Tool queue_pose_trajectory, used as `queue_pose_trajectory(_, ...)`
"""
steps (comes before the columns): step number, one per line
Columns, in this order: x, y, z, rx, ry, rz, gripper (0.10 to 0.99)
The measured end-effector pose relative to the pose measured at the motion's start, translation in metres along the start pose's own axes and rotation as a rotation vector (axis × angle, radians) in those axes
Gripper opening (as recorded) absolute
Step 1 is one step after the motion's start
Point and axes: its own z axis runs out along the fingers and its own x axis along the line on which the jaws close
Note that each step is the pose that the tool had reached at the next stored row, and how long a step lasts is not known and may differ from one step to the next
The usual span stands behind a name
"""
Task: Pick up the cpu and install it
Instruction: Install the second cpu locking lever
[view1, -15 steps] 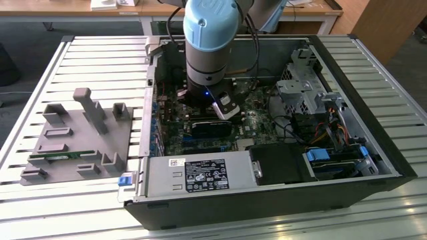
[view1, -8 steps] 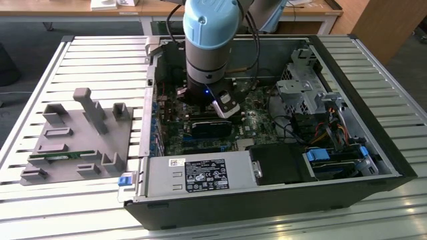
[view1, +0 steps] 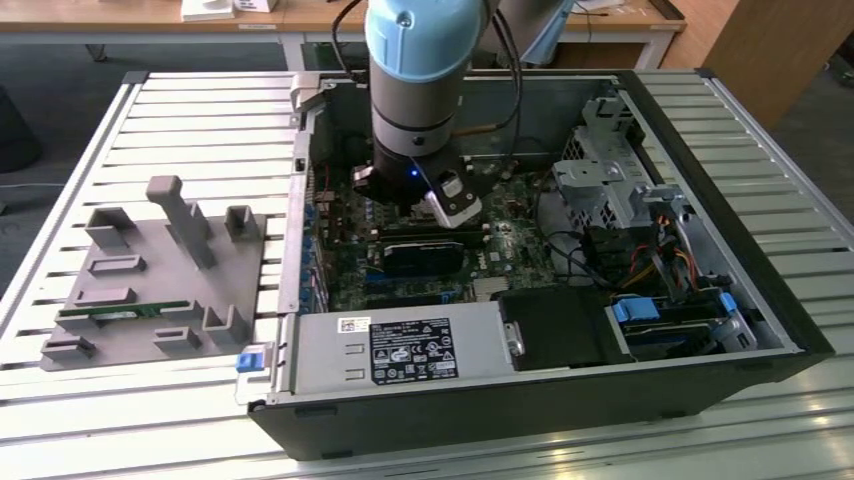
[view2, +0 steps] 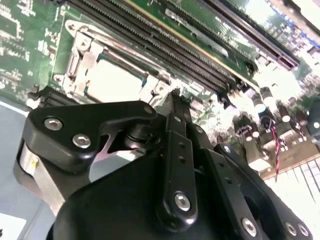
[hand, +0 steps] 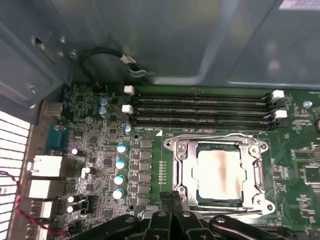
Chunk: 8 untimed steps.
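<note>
My pincer (hand: 171, 200) hangs inside the open computer case (view1: 747, 300), low over the motherboard (hand: 150, 165), with its two black fingers (hand: 172, 210) pressed flat together and nothing between them. The cpu (hand: 220, 172) lies seated in its socket frame (hand: 182, 165) on the motherboard, silver top up, with a faint brownish smear across the metal; my fingertips sit just beside the frame's near edge, apart from the chip itself. In the second wrist view the same cpu (view2: 115, 80) shows pale inside the metal frame, beyond my black knuckles. Next to the socket, on the side away from my fingers, run four long memory slots (hand: 200, 107) with white latches. In the exterior view my arm (view1: 420, 90) comes straight down into the case; outside the case, on the slatted table (view1: 200, 100), stands a grey parts holder (view1: 147, 280), with what looks like a green memory stick (view1: 120, 312) lying in it
</note>
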Motion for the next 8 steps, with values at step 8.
queue_pose_trajectory(8, 0.0, 0.0039, -0.013, 0.0, -0.0001, 0.0, 0.106)
